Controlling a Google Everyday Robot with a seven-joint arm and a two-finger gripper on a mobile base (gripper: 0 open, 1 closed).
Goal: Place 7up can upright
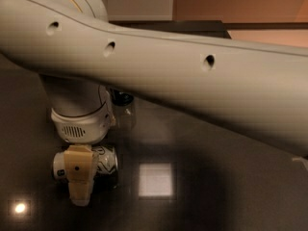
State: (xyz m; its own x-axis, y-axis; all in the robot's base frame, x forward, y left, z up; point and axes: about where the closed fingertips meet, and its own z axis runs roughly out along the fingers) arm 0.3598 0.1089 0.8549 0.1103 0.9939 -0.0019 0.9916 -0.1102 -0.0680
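Observation:
The 7up can (pixel 105 159), silver-white with green markings, lies on its side on the dark glossy table (pixel 226 196) at the lower left. My gripper (pixel 80 176) comes straight down over the can's left half, and its tan front part covers the middle of the can. Only the can's left end and right half show. The wrist (pixel 79 124) sits directly above the can.
My thick white arm (pixel 192 76) crosses the whole upper view. A dark Pepsi can (pixel 122 101) stands upright just behind the wrist, mostly hidden. Bright light reflections lie on the table (pixel 155 179), on either side of the 7up can. The table's far edge (pixel 192 24) runs along the back.

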